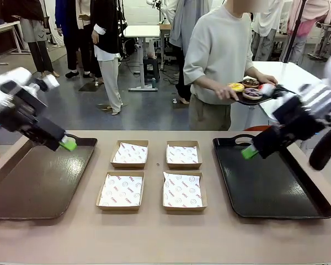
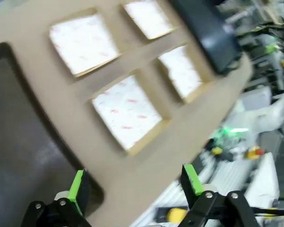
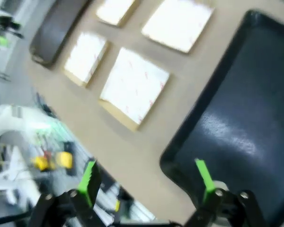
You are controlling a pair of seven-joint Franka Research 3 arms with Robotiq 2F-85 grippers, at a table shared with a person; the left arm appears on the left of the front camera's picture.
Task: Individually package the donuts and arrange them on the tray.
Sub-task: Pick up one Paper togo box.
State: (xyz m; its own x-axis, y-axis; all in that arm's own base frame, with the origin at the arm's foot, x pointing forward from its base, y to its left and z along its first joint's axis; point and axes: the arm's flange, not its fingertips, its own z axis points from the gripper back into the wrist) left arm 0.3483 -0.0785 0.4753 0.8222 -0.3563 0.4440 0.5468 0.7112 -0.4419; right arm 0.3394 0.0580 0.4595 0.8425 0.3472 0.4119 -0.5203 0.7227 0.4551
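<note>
Right now both pairs stand wide apart and hold nothing. Your left fingers hover over the far inner corner of the brown tray and your right fingers over the black tray. The four boxes lie on the counter between them, all unfilled. The donuts are well beyond the right fingers, past the counter's far edge, on a platter in the person's hand. The step, I judge, is getting the first donut, so don't chase the platter in the air; wait until it is offered within reach of the right fingers. Then come down from above, pads on the plain sides rather than the icing, and close gently, since soft dough will likely squash and glaze may slip. Release over the middle of the paper in the box nearest those fingers.
</note>
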